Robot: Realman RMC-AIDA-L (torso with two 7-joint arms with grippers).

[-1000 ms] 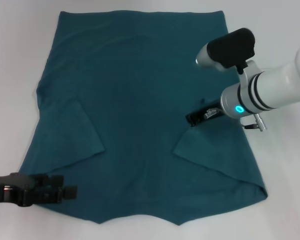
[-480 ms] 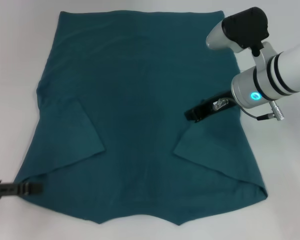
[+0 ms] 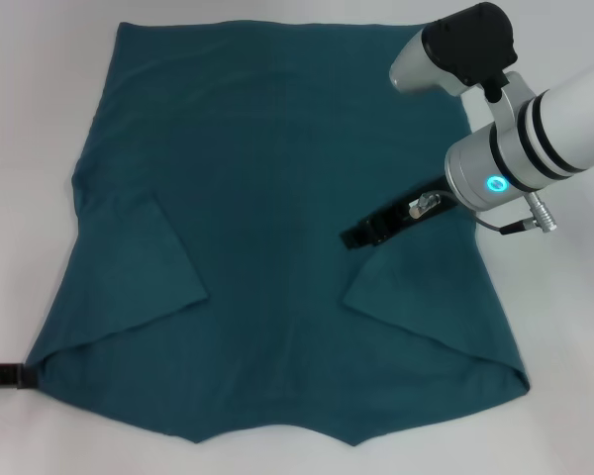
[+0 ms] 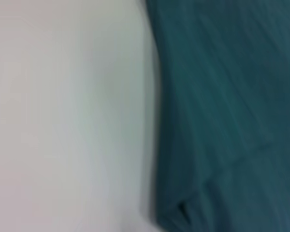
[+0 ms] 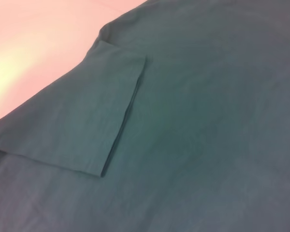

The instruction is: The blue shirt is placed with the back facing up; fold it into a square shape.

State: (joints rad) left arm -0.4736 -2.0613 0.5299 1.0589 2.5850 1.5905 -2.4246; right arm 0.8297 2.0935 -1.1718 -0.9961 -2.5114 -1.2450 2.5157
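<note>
The blue shirt (image 3: 277,228) is lying spread flat on the white counter (image 3: 40,148), filling most of the head view, with both short sleeves folded inward over the body: one sleeve flap (image 3: 153,262) on the robot's left side and the other sleeve flap (image 3: 426,317) on its right. The right gripper (image 3: 361,236) is hanging over the shirt's right half, just above the inner corner of the right flap, its dark fingers pointing toward the shirt's middle; whether they are apart or together cannot be told. The left gripper (image 3: 2,376) is showing only as a dark tip at the view's left edge, just beside the shirt's near left corner, and the state of its fingers cannot be told either.
</note>
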